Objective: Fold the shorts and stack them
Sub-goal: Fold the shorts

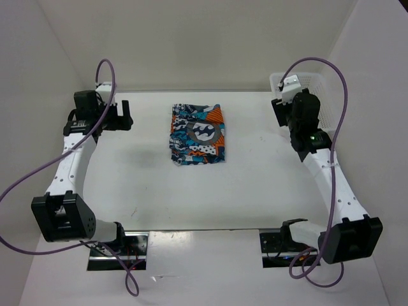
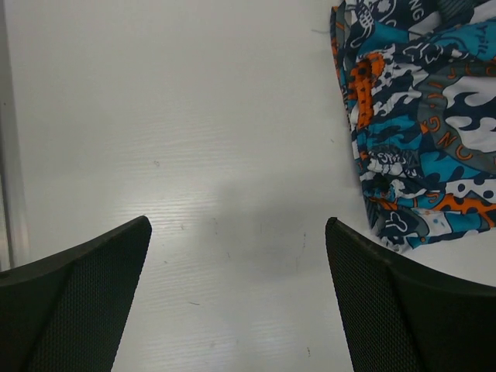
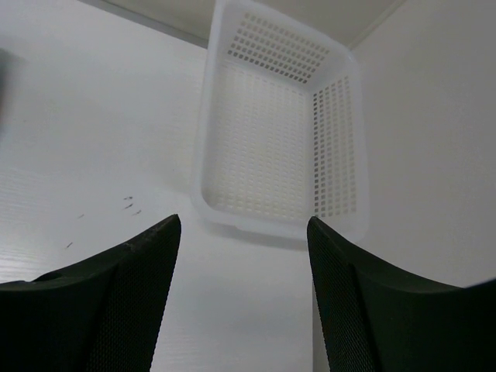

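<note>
The shorts [image 1: 198,134], in a teal, orange, white and black patchwork print with a grey wave emblem, lie folded into a compact rectangle at the back middle of the white table [image 1: 146,185]. They also show at the right edge of the left wrist view [image 2: 418,116]. My left gripper [image 1: 122,116] is open and empty over bare table, left of the shorts [image 2: 239,225]. My right gripper [image 1: 280,109] is open and empty at the back right, in front of the basket [image 3: 244,221].
A white plastic mesh basket [image 1: 322,95] stands empty at the back right corner, seen close in the right wrist view [image 3: 279,132]. White walls enclose the table on the left, back and right.
</note>
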Robot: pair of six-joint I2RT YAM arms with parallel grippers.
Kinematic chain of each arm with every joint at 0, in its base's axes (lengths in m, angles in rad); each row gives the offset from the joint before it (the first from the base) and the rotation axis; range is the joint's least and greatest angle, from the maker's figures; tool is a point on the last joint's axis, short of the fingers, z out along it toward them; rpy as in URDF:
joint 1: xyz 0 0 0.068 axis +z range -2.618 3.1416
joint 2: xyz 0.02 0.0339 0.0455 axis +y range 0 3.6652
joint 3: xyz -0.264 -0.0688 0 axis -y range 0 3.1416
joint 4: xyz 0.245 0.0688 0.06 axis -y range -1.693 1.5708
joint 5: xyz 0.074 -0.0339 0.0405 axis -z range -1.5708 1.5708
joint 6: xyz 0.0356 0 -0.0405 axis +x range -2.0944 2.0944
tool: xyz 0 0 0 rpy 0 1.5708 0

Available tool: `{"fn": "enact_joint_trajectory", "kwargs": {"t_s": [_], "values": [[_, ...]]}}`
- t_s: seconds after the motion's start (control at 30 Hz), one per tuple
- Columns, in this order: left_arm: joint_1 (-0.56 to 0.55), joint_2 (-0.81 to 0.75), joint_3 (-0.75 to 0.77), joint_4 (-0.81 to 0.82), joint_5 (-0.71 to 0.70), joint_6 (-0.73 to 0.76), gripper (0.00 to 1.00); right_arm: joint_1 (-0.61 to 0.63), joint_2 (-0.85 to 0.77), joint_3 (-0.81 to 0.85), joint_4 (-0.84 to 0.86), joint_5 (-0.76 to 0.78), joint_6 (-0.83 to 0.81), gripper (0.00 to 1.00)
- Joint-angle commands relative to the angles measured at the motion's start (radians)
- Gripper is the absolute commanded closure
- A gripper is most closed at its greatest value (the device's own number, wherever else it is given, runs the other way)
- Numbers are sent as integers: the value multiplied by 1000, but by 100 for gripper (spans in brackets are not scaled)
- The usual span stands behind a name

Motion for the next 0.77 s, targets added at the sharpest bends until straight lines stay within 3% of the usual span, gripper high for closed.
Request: {"fn": "enact_joint_trajectory", "kwargs": {"t_s": [0.0, 0.1, 0.27, 0.7, 0.73], "values": [[5, -60, -16, 59, 18, 4, 0, -19, -85, -36, 55, 20, 13, 28], [5, -69, -35, 74, -3, 4, 0, -28, -125, -84, 46, 11, 13, 27], [5, -89, -76, 128, -184, 4, 0, -37, -167, -124, 37, -9, 22, 27], [5, -108, -104, 128, -146, 4, 0, -46, -176, -162, 37, -40, 22, 25], [5, -108, -104, 128, -146, 4, 0, -46, -176, -173, 37, -50, 22, 21]]}}
